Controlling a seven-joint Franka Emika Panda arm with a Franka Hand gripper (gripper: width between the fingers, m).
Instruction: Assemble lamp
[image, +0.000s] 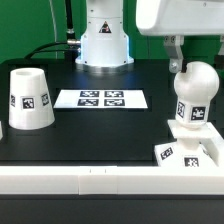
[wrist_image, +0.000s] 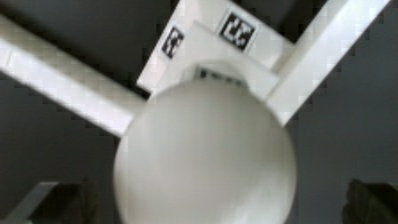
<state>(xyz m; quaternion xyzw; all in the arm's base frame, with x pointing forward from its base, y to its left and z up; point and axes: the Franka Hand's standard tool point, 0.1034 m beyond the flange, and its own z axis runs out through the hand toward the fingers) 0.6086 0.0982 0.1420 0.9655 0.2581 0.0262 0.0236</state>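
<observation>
The white round-headed bulb (image: 194, 92) stands upright in the flat square base (image: 190, 152) at the exterior view's right, by the front white rail. My gripper (image: 186, 60) hangs just above the bulb's head, jaws open. In the wrist view the bulb's head (wrist_image: 205, 140) fills the middle, with the tagged base (wrist_image: 217, 45) beyond it. My gripper (wrist_image: 205, 208) straddles the head, with dark fingers (wrist_image: 43, 205) standing clear of it on either side. The tapered shade (image: 28, 98) stands mouth down at the exterior view's left.
The marker board (image: 101, 98) lies flat mid-table. A white rail (image: 90, 182) runs along the table's front edge and meets a side rail (wrist_image: 54, 62) beside the base. The arm's white pedestal (image: 104, 42) stands at the back.
</observation>
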